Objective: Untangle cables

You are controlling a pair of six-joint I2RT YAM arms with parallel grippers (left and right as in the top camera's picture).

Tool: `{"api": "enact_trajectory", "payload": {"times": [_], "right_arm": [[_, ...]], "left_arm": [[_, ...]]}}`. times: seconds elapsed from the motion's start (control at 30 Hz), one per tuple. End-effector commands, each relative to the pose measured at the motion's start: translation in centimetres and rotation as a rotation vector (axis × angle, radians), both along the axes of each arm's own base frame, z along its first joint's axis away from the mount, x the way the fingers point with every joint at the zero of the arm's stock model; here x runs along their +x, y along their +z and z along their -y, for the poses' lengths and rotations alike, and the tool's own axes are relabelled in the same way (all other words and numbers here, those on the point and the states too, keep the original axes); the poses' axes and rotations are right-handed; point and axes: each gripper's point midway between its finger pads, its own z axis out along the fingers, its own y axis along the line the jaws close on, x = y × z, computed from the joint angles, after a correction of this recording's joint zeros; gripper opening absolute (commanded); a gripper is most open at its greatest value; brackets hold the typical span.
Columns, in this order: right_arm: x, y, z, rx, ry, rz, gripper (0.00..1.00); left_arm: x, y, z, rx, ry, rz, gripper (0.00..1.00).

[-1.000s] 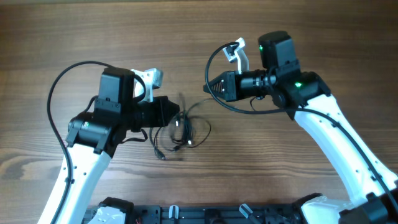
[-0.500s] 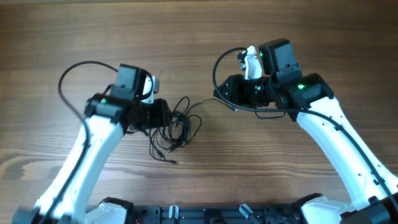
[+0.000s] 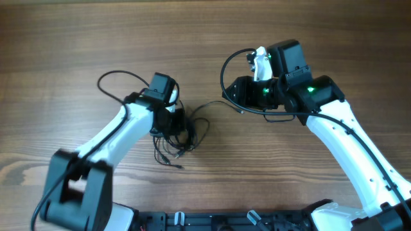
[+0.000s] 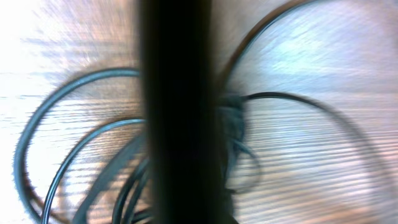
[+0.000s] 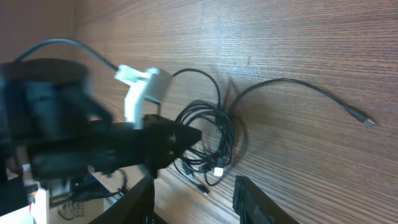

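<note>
The cables (image 3: 185, 136) lie as a tangle of thin black cords on the wooden table, left of centre. They also show in the right wrist view (image 5: 214, 134) and, blurred, in the left wrist view (image 4: 239, 124). One loose strand (image 3: 218, 106) runs right to a small plug end (image 5: 367, 121). My left gripper (image 3: 174, 122) sits on the tangle's left side. In the right wrist view its jaws (image 5: 186, 134) taper to a shut point at the cords. In its own view it is a dark blurred bar (image 4: 180, 124). My right gripper (image 3: 232, 93) is open and empty (image 5: 196, 186), above the strand's end.
Thick black arm cables (image 3: 223, 70) loop above the left arm (image 3: 115, 77) and beside the right arm. A dark rail (image 3: 212, 221) runs along the table's front edge. The bare wood table (image 3: 64, 38) extends on all sides.
My left arm has swung and its gripper has moved down onto the tangle. The cable loops have drawn in a little. The right arm turned half a second earlier and now holds still.
</note>
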Motion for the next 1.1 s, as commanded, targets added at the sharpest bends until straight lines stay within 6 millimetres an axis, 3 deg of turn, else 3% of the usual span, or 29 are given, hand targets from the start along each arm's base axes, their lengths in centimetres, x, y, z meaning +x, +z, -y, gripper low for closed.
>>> {"api": "enact_trajectory", "payload": {"times": [0.0, 0.07, 0.1, 0.23, 0.37, 0.5, 0.57, 0.67, 0.87, 1.0, 1.03, 1.07], "right_arm": [[-0.7, 0.5, -1.0, 0.031, 0.036, 0.010, 0.41], [-1.7, 1.2, -3.0, 0.070, 0.094, 0.019, 0.40], [-1.9, 1.2, -3.4, 0.069, 0.094, 0.017, 0.40], [-1.9, 1.7, -4.6, 0.093, 0.069, 0.011, 0.41], [-1.9, 1.0, -4.9, 0.100, 0.063, -0.030, 0.45], [-3.1, -1.0, -6.6, 0.082, 0.120, -0.099, 0.55], [-3.5, -2.6, -7.1, 0.046, 0.128, -0.132, 0.56], [-3.5, -6.9, -6.0, -0.081, 0.086, -0.225, 0.55], [-3.5, -12.3, -5.5, -0.185, 0.073, -0.335, 0.49], [-2.2, -14.3, -3.2, -0.282, -0.006, -0.338, 0.37], [-1.7, -14.4, -2.5, -0.296, -0.005, -0.322, 0.15], [-1.0, -14.5, -0.7, -0.313, 0.020, -0.302, 0.04]], "left_arm": [[3.0, 11.5, 2.0, -0.207, 0.045, 0.290, 0.04], [1.9, 16.8, 2.9, -0.339, 0.040, 0.400, 0.04], [1.3, 18.2, 3.0, -0.368, 0.038, 0.430, 0.04], [-0.5, 21.3, 2.4, -0.401, 0.027, 0.516, 0.04], [-0.4, 22.1, 1.8, -0.382, 0.045, 0.564, 0.04], [-0.3, 22.2, 1.8, -0.383, 0.044, 0.567, 0.04], [-0.2, 22.2, 1.8, -0.381, 0.045, 0.570, 0.04], [0.0, 22.1, 1.5, -0.362, 0.056, 0.581, 0.04], [0.7, 22.5, 0.7, -0.338, 0.085, 0.618, 0.04], [1.4, 25.0, -2.4, -0.328, 0.178, 0.708, 0.04], [1.4, 25.9, -3.8, -0.319, 0.216, 0.738, 0.04], [1.3, 27.0, -6.2, -0.298, 0.287, 0.785, 0.04]]}}
